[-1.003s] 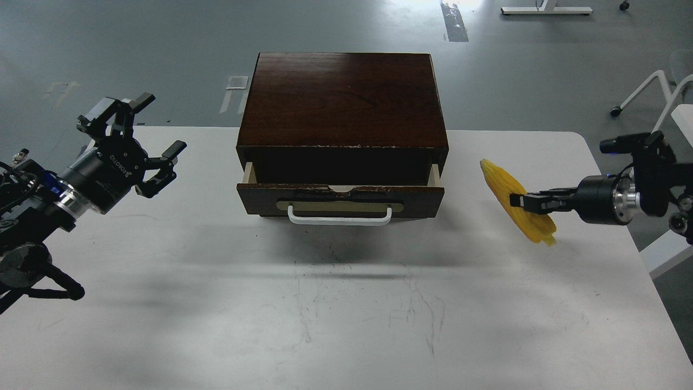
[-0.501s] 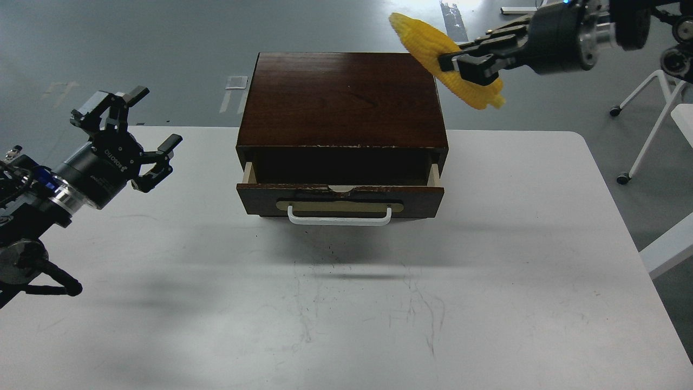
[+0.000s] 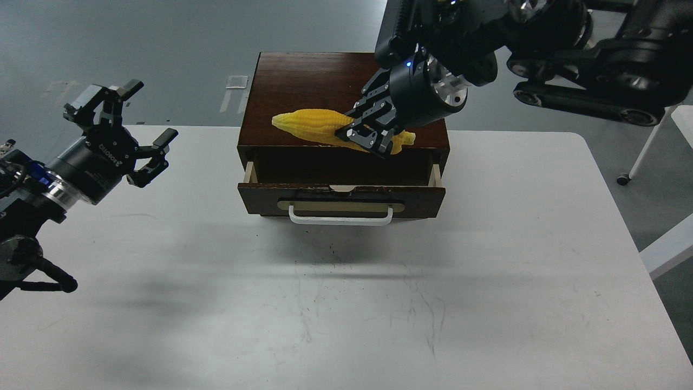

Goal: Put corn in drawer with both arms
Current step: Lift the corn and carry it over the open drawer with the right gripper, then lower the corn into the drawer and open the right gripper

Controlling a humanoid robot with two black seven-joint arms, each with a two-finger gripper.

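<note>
The corn [image 3: 314, 123], a bright yellow cob, is held level in my right gripper [image 3: 367, 135], which is shut on it toward its right end. It hangs over the front edge of the dark brown cabinet [image 3: 303, 81], above the open drawer [image 3: 341, 196]. The drawer is pulled out partway, with its white bar handle [image 3: 340, 219] toward me. My left gripper [image 3: 130, 130] is open and empty, held above the table to the left of the cabinet.
The white table [image 3: 487, 281] carries only the cabinet. My right arm [image 3: 584, 81] crosses the upper right above the cabinet. A white chair frame [image 3: 647, 157] stands past the table's right edge.
My right gripper has carried the corn from the table's right side, up and over, to above the open drawer, and the cob now lies level. My left gripper has drawn slightly left.
</note>
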